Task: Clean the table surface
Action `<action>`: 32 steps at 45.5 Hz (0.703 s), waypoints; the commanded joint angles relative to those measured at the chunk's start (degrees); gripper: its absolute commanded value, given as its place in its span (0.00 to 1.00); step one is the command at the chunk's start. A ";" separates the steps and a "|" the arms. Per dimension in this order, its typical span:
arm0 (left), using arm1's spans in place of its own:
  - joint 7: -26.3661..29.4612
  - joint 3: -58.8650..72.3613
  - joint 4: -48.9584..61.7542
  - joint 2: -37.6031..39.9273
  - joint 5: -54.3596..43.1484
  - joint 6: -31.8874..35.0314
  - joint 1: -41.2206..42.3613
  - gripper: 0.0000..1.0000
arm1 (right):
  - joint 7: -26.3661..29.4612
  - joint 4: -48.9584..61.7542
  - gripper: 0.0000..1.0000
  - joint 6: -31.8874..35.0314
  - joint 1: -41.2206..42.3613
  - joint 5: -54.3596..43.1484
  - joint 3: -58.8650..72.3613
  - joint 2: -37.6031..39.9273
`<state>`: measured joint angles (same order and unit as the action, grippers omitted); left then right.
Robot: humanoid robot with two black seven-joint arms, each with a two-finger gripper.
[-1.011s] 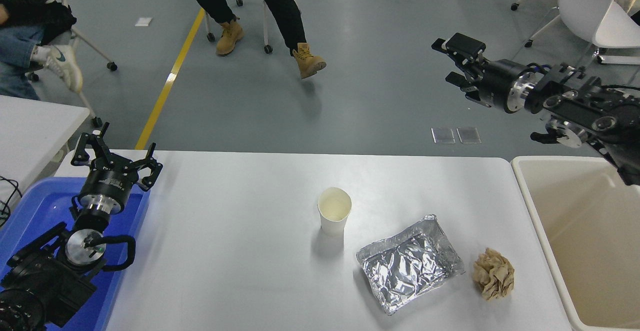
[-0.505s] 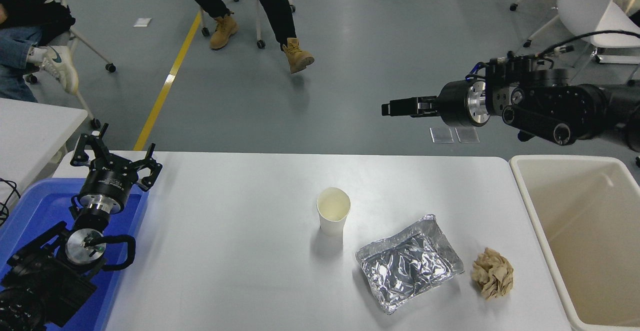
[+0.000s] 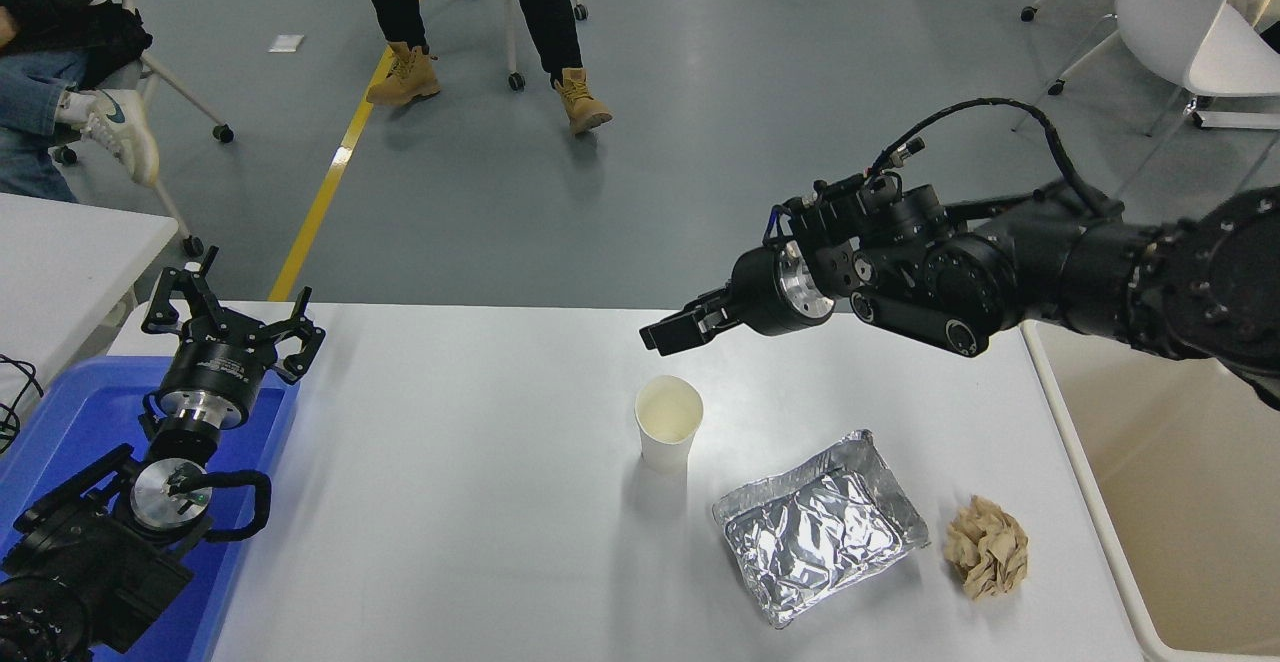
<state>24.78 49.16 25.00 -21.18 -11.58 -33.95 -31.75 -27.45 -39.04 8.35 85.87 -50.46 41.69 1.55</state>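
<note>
Paper cup [image 3: 668, 430] stands upright, foil tray [image 3: 818, 527] holds nothing; right claw [image 3: 668, 332] hovers, fingers together.

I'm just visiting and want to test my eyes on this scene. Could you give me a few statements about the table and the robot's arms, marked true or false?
1. The paper cup stands upright on the table. True.
2. The right gripper is holding the cup. False: it hangs above and behind the cup, holding nothing.
3. The foil tray lies between the cup and the crumpled paper ball. True.
4. The paper ball is inside the beige bin. False: it lies on the table, left of the bin.
5. The left gripper is open, over the blue tray. True.
</note>
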 commanded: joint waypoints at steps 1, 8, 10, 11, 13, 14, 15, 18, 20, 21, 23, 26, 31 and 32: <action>0.00 0.06 0.04 0.00 -0.03 -0.07 0.02 1.00 | 0.03 7.22 0.91 -0.09 -6.58 -0.52 0.23 -1.55; 0.00 0.06 0.04 0.00 -0.03 0.02 0.02 1.00 | 0.03 7.22 0.90 -0.36 -9.75 -0.52 0.23 -1.55; 0.00 -0.03 0.04 0.00 -0.03 0.02 0.02 1.00 | -0.06 7.22 0.90 -0.36 -10.72 -0.52 0.23 -1.55; 0.00 -0.03 0.04 0.00 -0.03 0.02 0.02 1.00 | -0.06 7.22 0.90 -0.36 -11.16 -0.52 0.14 -1.55; 0.00 -0.03 0.04 0.00 -0.03 0.02 0.02 1.00 | 0.03 7.22 0.90 -0.44 -11.86 -0.52 0.05 -1.55; 0.00 -0.03 0.04 0.00 -0.03 0.02 0.02 1.00 | 0.03 7.22 0.90 -0.44 -12.12 -0.52 0.05 -1.55; 0.00 0.06 0.04 0.00 -0.03 0.02 0.02 1.00 | 0.03 7.31 0.90 -0.44 -12.30 -0.52 0.05 -1.55; 0.00 -0.03 0.04 0.00 -0.03 0.02 0.02 1.00 | 0.03 8.01 0.90 -0.44 -12.91 -0.52 0.05 -1.55; 0.00 0.06 -0.04 0.00 0.06 0.02 0.02 1.00 | 0.03 8.88 0.89 -0.44 -13.27 -0.52 0.05 -1.55; 0.00 -0.03 0.04 0.00 -0.03 0.02 0.02 1.00 | 0.03 9.24 0.88 -0.44 -13.36 -0.52 0.14 -1.55; 0.00 0.06 0.04 0.00 0.06 0.02 0.02 1.00 | 0.03 10.03 0.87 -0.44 -13.71 -0.52 0.14 -1.55; 0.00 0.06 0.04 0.00 -0.03 -0.07 0.02 1.00 | 0.03 11.35 0.87 -0.44 -14.32 -0.52 0.14 -1.55; 0.00 0.06 0.04 0.00 0.06 0.02 0.02 1.00 | 0.03 12.75 0.87 -0.44 -15.29 -0.52 0.05 -1.55; 0.00 0.06 0.04 0.00 -0.03 -0.07 0.02 1.00 | 0.03 12.84 0.87 -0.44 -15.46 -0.52 0.05 -1.55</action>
<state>24.79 49.19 25.02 -21.18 -11.59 -33.95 -31.73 -27.44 -29.21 7.94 72.88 -50.96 41.79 0.05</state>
